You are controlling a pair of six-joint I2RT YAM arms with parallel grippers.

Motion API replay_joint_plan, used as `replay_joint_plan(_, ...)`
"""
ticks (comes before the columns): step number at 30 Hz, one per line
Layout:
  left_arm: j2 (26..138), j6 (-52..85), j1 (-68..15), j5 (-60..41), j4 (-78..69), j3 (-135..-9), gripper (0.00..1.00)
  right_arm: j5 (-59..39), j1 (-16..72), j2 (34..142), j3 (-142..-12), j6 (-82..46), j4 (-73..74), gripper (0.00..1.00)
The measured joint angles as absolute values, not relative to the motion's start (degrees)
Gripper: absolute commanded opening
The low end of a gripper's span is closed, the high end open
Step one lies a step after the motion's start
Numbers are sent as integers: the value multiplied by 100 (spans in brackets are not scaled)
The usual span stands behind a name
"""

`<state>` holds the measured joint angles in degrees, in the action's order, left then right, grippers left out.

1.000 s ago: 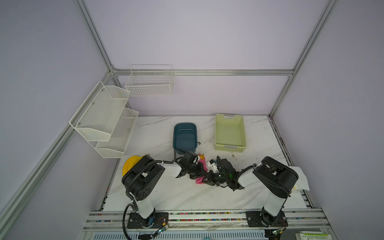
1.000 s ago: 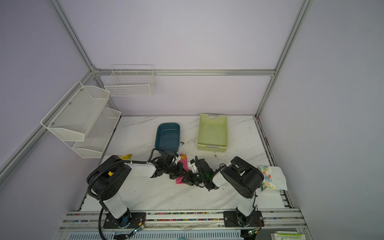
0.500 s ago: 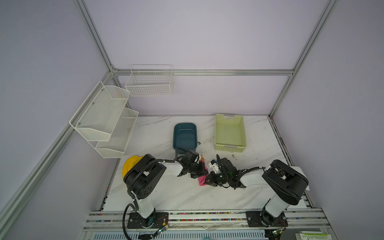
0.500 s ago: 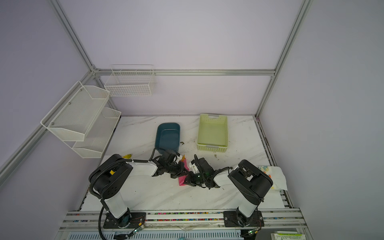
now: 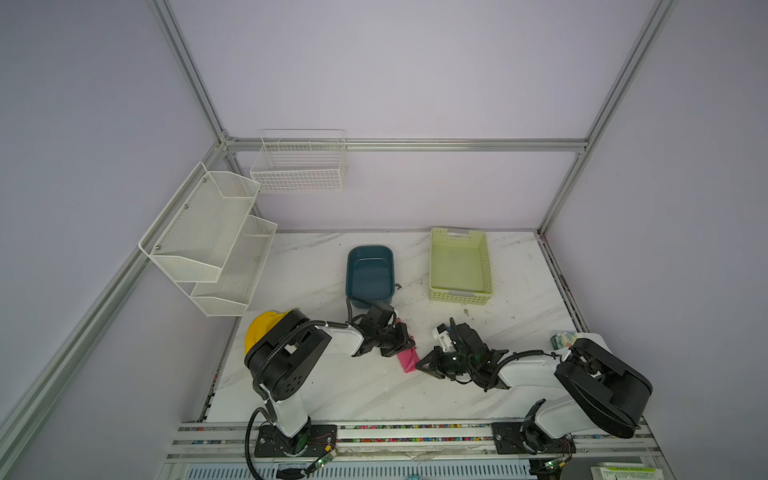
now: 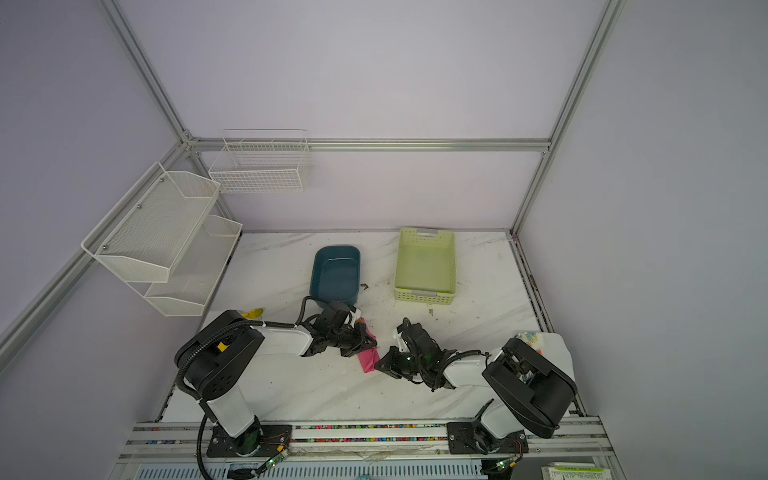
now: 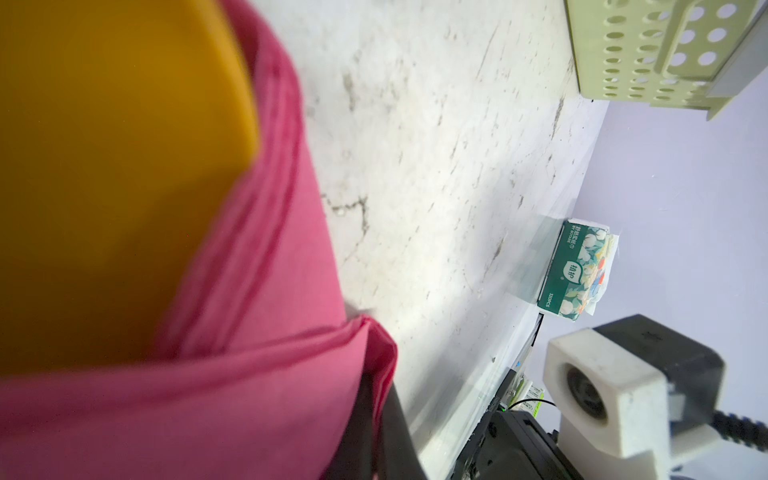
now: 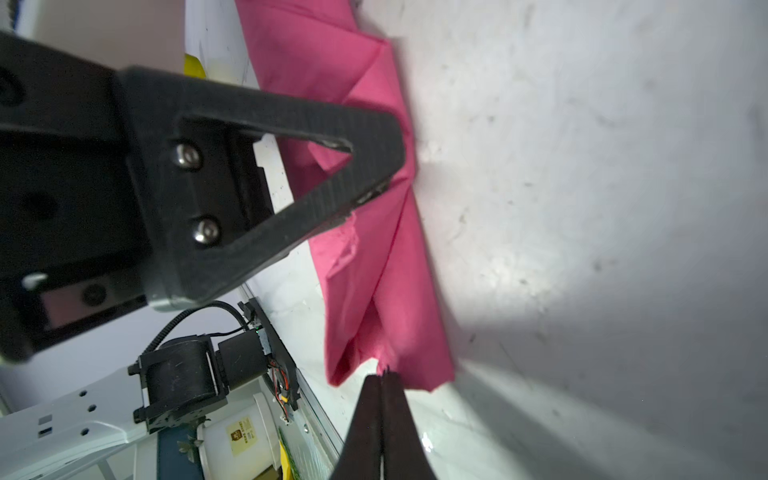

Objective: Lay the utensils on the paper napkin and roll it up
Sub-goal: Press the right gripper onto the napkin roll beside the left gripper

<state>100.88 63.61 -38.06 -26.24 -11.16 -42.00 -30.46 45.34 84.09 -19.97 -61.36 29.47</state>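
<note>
Marble table [image 5: 332, 386], lower centre of frame: bundled pink paper napkin [image 5: 406, 360]. Left claw [image 5: 407, 345] closed on its upper end. Right claw [image 5: 419, 365] closed, tip just beside its lower right edge. Further up: blue tub [image 5: 370, 272], green basket [image 5: 459, 266]. Upper left: white mesh shelf [image 5: 208, 237], wire basket [image 5: 299, 166].

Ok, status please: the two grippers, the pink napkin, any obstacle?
Left gripper shut on paper napkin. Right gripper shut, fingers at roll's end. Napkin rolled, orange utensils inside. Blue tub behind, apart.
</note>
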Motion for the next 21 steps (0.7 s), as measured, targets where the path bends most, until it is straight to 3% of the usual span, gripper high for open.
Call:
replay_joint_plan(8, 10088, 6414, -3806, -2617, -1238, -4147, 0, -2982, 4539, 8685, -1737, -6788, 4130, 6)
replay_joint_plan(21, 10057, 6451, -3806, -2567, -1227, -4136, 0, -3074, 4539, 9421, -1863, -6875, 4681, 2)
